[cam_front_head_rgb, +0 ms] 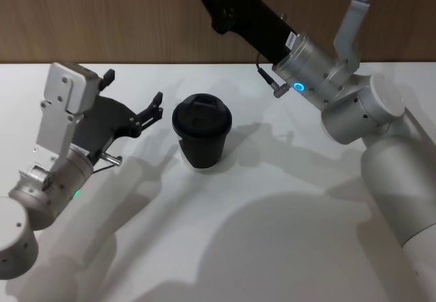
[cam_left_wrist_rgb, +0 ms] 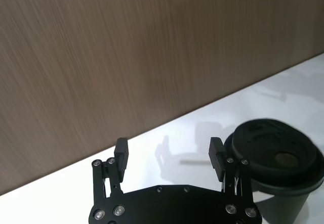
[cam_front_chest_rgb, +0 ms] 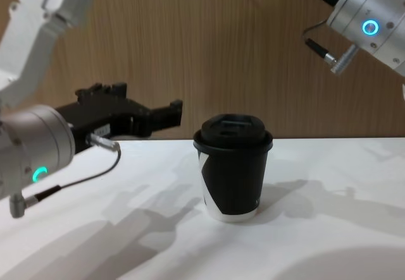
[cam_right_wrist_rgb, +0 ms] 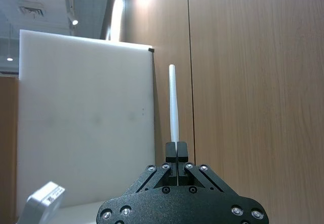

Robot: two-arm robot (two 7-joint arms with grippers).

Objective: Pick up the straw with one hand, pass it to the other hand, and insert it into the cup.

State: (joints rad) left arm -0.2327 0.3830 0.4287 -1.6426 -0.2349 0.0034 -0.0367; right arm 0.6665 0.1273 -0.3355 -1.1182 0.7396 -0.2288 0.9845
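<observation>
- Two arms out over the white table (cam_front_head_rgb: pixel 272 240), one from each side.
- Nearest, on the left: the left gripper (cam_front_head_rgb: pixel 133 91), low over the table and just beside the cup (cam_front_head_rgb: pixel 202 138), pointing toward the back wall.
- Its fingers (cam_left_wrist_rgb: pixel 121 150) spread wide, with nothing between them and no contact with the cup.
- Seen from the left wrist: cup off to the side of one fingertip, outside the gap.
- Mid-table: the cup, black paper, upright, base flat on the surface, black lid (cam_front_head_rgb: pixel 201 114) pressed on.
- On the cup's side toward the left arm: a white angular patch (cam_front_chest_rgb: pixel 204 166).
- Higher and farther back, on the right: a silver wrist with a glowing teal ring (cam_front_head_rgb: pixel 298 86), well above the table, behind the cup and to its right, angled up toward the wall.
- At the end of that arm: the right gripper (cam_right_wrist_rgb: pixel 177 149), fingers pressed together on one end of the straw (cam_right_wrist_rgb: pixel 173 102).
- Straw white and straight, in line with the fingers, most of its length free beyond them.
- Straw in the air, well apart from the cup and not in the lid.
- Farthest: the brown wood-panel wall (cam_front_head_rgb: pixel 102 16), and in the right wrist view a white board (cam_right_wrist_rgb: pixel 86 118) in front of it.
</observation>
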